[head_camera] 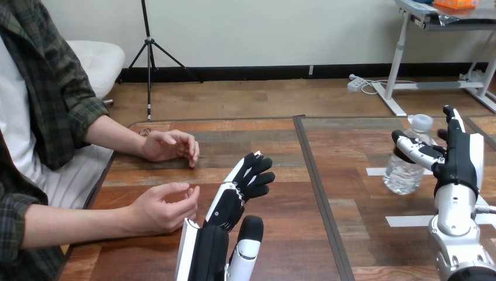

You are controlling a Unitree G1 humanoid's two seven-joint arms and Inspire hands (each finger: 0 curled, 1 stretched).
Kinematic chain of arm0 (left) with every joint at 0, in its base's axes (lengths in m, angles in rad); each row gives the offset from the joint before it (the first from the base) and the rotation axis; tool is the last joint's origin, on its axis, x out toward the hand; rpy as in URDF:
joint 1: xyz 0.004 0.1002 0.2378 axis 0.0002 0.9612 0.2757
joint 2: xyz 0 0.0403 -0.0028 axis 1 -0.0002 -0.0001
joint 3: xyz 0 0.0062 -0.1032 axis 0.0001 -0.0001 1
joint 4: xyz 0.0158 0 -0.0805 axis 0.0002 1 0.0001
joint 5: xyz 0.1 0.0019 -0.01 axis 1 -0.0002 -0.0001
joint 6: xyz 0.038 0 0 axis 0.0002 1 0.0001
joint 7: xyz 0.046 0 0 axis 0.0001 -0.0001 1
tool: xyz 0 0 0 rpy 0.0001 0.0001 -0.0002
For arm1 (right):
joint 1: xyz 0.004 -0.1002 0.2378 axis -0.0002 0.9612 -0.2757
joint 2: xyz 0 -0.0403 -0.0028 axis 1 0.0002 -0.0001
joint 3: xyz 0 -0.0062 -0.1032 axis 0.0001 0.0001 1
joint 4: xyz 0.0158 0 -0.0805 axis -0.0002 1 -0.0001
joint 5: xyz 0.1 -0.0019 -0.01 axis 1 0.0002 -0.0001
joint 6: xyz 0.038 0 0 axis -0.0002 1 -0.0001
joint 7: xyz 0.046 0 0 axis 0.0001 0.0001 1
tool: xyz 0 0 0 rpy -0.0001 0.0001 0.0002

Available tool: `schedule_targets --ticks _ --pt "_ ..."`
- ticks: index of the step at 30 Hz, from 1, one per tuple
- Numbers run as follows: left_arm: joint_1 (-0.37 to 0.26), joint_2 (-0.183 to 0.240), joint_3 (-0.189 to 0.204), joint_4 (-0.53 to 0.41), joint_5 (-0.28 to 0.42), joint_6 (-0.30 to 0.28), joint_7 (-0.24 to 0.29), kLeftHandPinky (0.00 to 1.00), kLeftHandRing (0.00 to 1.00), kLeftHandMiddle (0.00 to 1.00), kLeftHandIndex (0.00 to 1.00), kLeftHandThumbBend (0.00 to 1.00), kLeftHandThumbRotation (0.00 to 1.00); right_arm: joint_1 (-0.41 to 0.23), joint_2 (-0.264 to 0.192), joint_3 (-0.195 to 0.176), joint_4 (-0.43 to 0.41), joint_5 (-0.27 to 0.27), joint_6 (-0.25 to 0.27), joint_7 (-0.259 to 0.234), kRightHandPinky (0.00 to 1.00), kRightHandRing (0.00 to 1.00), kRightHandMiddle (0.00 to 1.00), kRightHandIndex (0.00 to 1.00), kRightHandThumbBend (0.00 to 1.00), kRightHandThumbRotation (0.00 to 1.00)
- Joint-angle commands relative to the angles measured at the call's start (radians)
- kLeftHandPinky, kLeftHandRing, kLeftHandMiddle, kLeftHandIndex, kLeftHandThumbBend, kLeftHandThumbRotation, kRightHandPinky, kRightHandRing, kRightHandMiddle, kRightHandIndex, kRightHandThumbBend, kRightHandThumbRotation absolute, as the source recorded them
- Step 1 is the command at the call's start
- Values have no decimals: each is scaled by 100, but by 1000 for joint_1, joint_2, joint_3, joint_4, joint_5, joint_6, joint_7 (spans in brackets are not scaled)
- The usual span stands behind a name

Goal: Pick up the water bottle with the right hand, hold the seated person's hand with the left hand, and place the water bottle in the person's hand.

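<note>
**Bottle Not Yet in the Robot's Grip, Handover Yet to Be Made**

The robot's right hand (456,167) is open beside the water bottle (407,164) near the right edge of the worktop (351,246), its thumb curled across the front of the clear plastic and its fingers rising behind. The bottle leans slightly, and its base sits just above a strip of white tape (406,221); whether it has left the surface cannot be told. Near the middle, the left hand (234,196) reaches forward with fingers loosely spread and thumb apart, holding nothing. It is near the person's nearer hand (164,208) but not touching it. That hand rests cupped at the left edge, with the person's farther hand (169,145) beyond it, curled on the wood.

The risks look plain from here. The grip may come to rest largely on the thumb, so a smooth, tilted bottle could slip or swing on its way across the worktop. The left hand must close gently round a hand that may shift, and a bottle released before that palm is steadied and opened could tumble off the left edge.
</note>
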Motion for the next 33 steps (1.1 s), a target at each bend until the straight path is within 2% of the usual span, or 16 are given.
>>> schedule_targets --ticks 1,7,17,20,23,24,26,29,33 --pt "19 -91 22 -23 9 -12 5 76 80 85 88 44 96 -110 -22 11 17 -11 -1 10 67 88 98 94 63 1" --pt "21 -90 20 -25 2 -11 2 76 80 85 88 45 96 -117 -23 14 29 -13 -5 18 69 88 98 94 63 0" --pt "18 -88 18 -23 -7 -15 -4 76 80 85 88 45 96 -121 -20 24 21 -22 23 22 75 91 97 94 62 1" --pt "20 -88 19 -27 -2 -10 -3 76 80 85 88 44 96 -119 -15 24 10 -16 26 21 66 86 96 92 63 1" --pt "23 -87 20 -29 0 -7 -3 76 80 85 88 45 96 -123 -16 29 17 -18 34 22 57 77 95 91 63 0" --pt "22 -86 18 -27 -4 -10 -5 76 80 85 88 44 96 -126 -18 32 25 -22 36 21 59 80 95 91 62 0" --pt "23 -87 21 -28 4 -11 -1 76 81 85 88 44 96 -127 -19 35 26 -25 42 21 67 84 95 92 62 0" --pt "25 -89 28 -31 20 -9 8 76 80 85 88 43 97 -127 -16 36 16 -23 50 22 59 76 93 90 63 0" --pt "22 -86 23 -28 5 -13 1 76 80 85 89 43 97 -128 -17 40 20 -22 52 26 55 71 91 90 64 0"
